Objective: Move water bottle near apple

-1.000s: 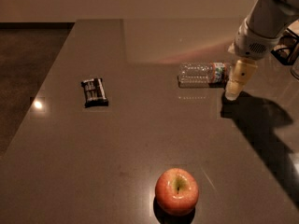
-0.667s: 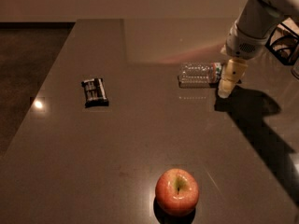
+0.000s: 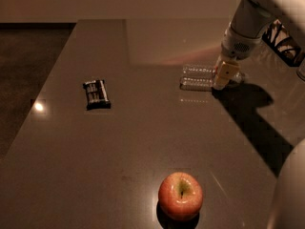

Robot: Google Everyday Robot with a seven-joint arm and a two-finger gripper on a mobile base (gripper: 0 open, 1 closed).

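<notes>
Camera view: a dark glossy table filled most of the scene. The water bottle lay on its side at the far right of the table, long axis running left to right; its clear ribbed body pointed left; its right end was partly hidden behind the gripper; a faint reflection of the bottle showed on the tabletop just on its near side. The gripper was at the bottle's right end, pointing down, cream-coloured tip low over the tabletop and overlapping the bottle; could not tell whether the claw was released or clenched on the bottle. The white arm came down to it from the far right corner; the arm's shadow fell as a broad dark shape on the table, to the right and near side of the gripper. The apple sat upright at the near edge of the scene, a little right of centre; red with a yellow patch, shiny, stem dimple up; apple and bottle were well apart, the apple much nearer and slightly left of the bottle. A dark rectangular snack bar lay flat on the left part of the table, well left of the bottle; a small bright light spot shone on the tabletop left of the bar. Dark floor lay beyond the table's left edge; a pale wall stood at the far side; a black object sat far right behind the arm, kind unclear; a white rounded robot part filled the near right corner.
</notes>
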